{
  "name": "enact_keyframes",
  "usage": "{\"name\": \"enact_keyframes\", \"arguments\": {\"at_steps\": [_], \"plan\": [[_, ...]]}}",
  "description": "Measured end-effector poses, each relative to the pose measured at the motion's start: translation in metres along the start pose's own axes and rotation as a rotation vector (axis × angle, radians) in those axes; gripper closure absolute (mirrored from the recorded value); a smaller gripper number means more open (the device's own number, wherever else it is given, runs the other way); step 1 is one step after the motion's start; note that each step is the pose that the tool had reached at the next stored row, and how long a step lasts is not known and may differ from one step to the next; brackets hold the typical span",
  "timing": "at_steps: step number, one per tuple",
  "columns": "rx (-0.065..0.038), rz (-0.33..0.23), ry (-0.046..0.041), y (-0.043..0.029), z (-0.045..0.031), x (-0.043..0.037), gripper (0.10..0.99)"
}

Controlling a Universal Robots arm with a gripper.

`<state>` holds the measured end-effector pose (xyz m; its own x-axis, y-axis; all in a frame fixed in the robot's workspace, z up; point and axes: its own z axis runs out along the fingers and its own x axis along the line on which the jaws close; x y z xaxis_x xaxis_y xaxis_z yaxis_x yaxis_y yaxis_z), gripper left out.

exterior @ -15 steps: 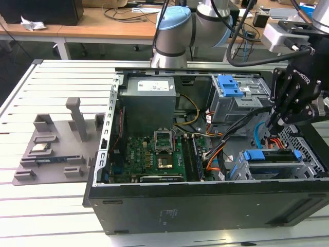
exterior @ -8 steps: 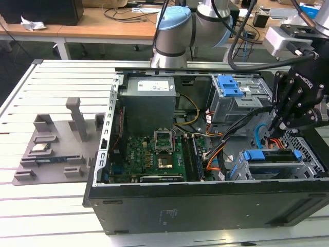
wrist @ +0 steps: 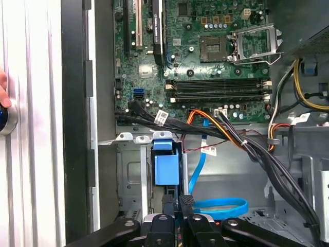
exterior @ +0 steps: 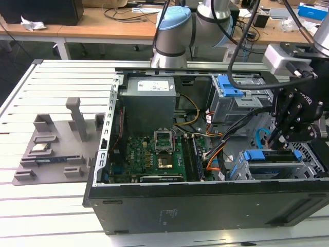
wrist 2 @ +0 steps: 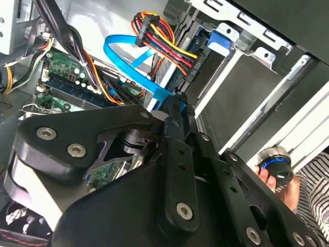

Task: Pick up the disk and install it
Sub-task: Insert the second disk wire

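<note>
**INSTALLATION STEP: DISK AT THE LOWER DRIVE CAGE**

**Step in hand.** The pick-up appears complete and the work stands in the installing phase. The disk (exterior: 257,155) is off the bench (exterior: 51,206) and sits in the lower drive cage (exterior: 300,172) of the open computer case (exterior: 205,206), at the exterior view's right. The hand (exterior: 280,143) hangs directly over it.

**Hand state.** In the first wrist view the hand (wrist: 180,201) is clenched, with its tips drawn together and no visible gap. The tips meet the disk (wrist: 167,167) at its blue bracket. Whether they pinch an edge of the bracket or only bear on it cannot be told.

**Orientation.** The disk stands on edge in the cage, so only its narrow upper side and the blue bracket show. Judged from that side, the long axis lies level and runs along the length of the case. The blue end points toward the motherboard (wrist: 205,51). The label face is hidden.

**Requirements for further travel.**
- Any further travel calls for force in line with the cage slot, without tilt, so that the bracket does not bind.
- The light blue data cable (wrist: 221,206) and the black cable bundle (wrist: 205,131) lie near the cage and call for clearance.
- Full seating cannot be confirmed.
</note>
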<state>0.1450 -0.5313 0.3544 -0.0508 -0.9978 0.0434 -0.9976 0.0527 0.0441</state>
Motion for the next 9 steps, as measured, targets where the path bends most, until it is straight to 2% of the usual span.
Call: {"name": "enact_keyframes", "arguments": {"at_steps": [4,9], "plan": [[0.001,-0.017,0.0014,-0.002,0.0079,-0.0008,0.925],[0.002,-0.035,0.0021,-0.004,0.0092,-0.001,0.925]]}}
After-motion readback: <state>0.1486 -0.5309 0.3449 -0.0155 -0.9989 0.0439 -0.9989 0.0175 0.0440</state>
